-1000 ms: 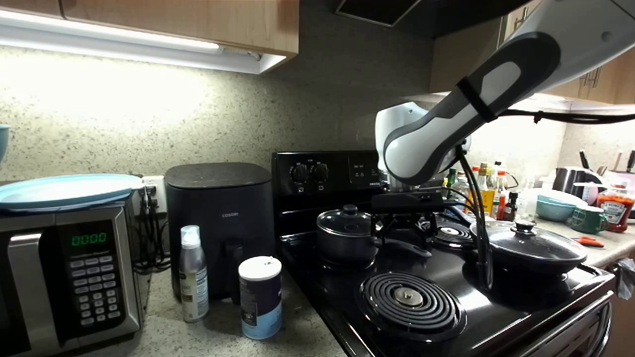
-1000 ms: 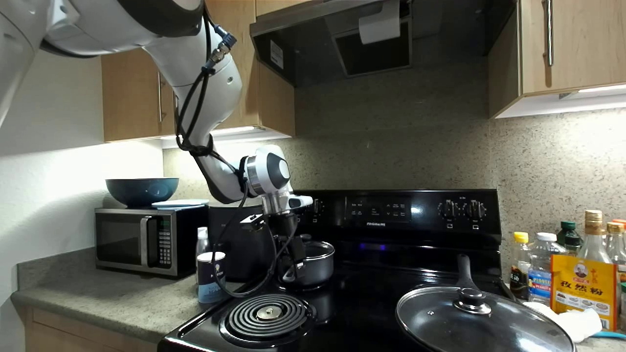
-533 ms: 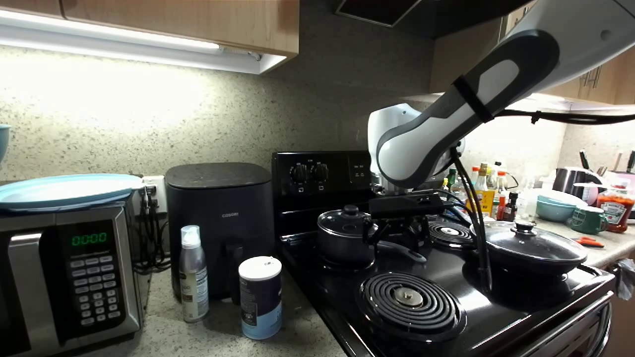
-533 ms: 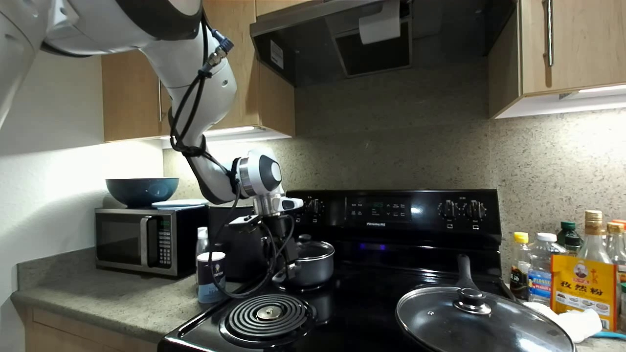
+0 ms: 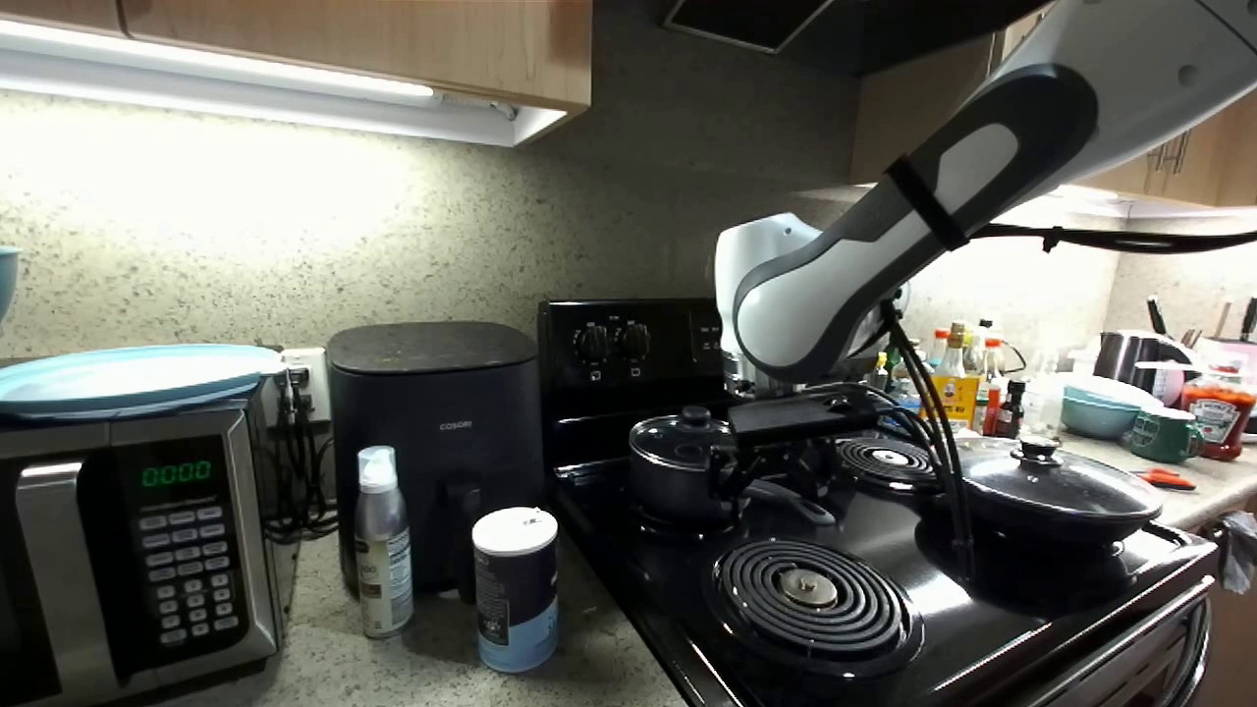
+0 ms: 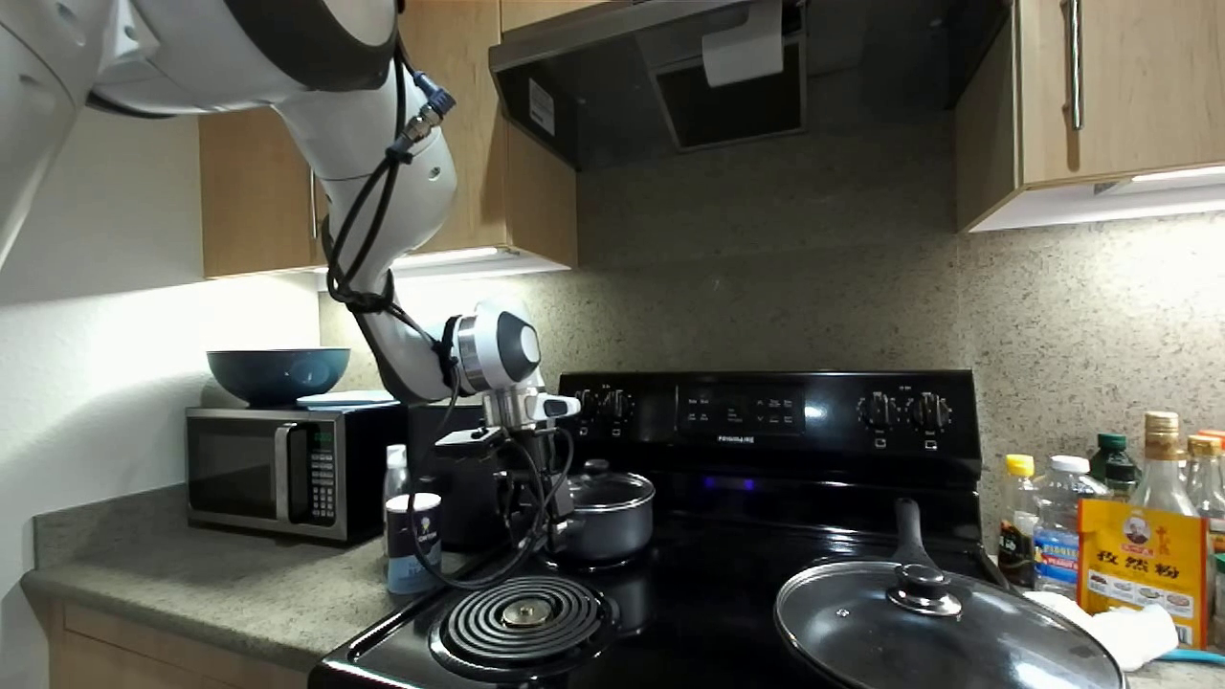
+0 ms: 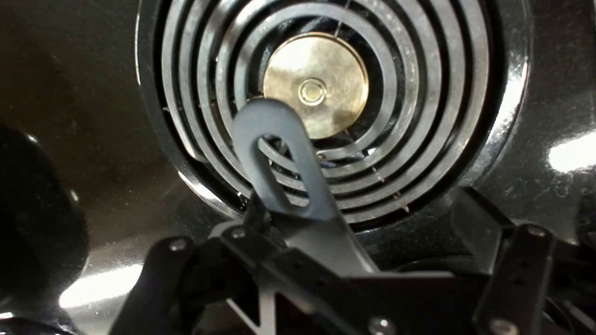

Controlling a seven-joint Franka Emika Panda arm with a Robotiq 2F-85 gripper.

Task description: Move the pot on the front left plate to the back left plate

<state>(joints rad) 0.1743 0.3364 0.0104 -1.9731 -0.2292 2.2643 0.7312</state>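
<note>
The dark grey pot [image 5: 676,486] with its domed glass lid stands upright at the back left of the stove in both exterior views [image 6: 620,526]. It covers the back left plate, which is almost wholly hidden. The front left plate [image 5: 807,589] is a bare coil burner, also in the wrist view [image 7: 316,83]. The pot's long handle [image 7: 321,237] points over that burner. My gripper [image 7: 365,216] is open around the handle, which lies close by the image-left finger, the other finger well apart. I cannot tell whether that finger touches it. The gripper is beside the pot [image 5: 771,481].
A wide black lidded pan [image 5: 1056,491] stands on the right of the stove. A back right coil burner [image 5: 889,460] shows behind it. An air fryer [image 5: 432,452], a spray bottle [image 5: 385,550] and a canister [image 5: 516,589] stand left of the stove. The control panel [image 6: 766,416] rises behind.
The gripper has moved left in both exterior views. The pot has turned slightly in place, its handle tip swinging left and toward the front. The gripper stays open.
</note>
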